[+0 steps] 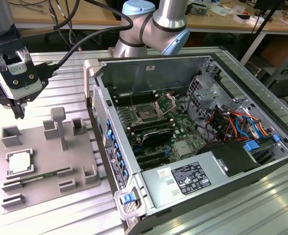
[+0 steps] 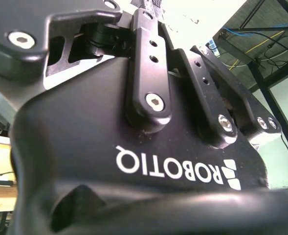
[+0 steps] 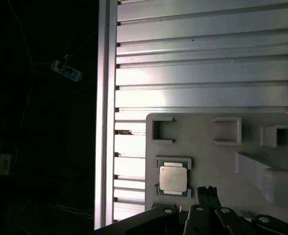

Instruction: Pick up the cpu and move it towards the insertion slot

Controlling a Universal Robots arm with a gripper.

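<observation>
The tool (image 1: pixel 20 113) (image 3: pixel 208 189) is hovering over the grey tray (image 1: pixel 80 159), narrow and holding nothing, near the cpu (image 1: pixel 20 163) (image 3: pixel 173 178); the insertion slot (image 1: pixel 147 115) is lying well apart.

In the exterior view, the cpu (image 1: pixel 20 163) at the lower left lies open from above. Low blocks of the tray (image 1: pixel 85 152) stand around it, and a tall post (image 1: pixel 60 129) rises to its upper right. The end effector (image 1: pixel 20 111), fingertips together, hangs in free air at the upper left. The case wall (image 1: pixel 109 139) stands between the tray and the insertion slot (image 1: pixel 147 116). The slot, at centre, is open above, with a raised bracket (image 1: pixel 166 102) just beside it and the drive cage (image 1: pixel 202 93) to its right.
</observation>
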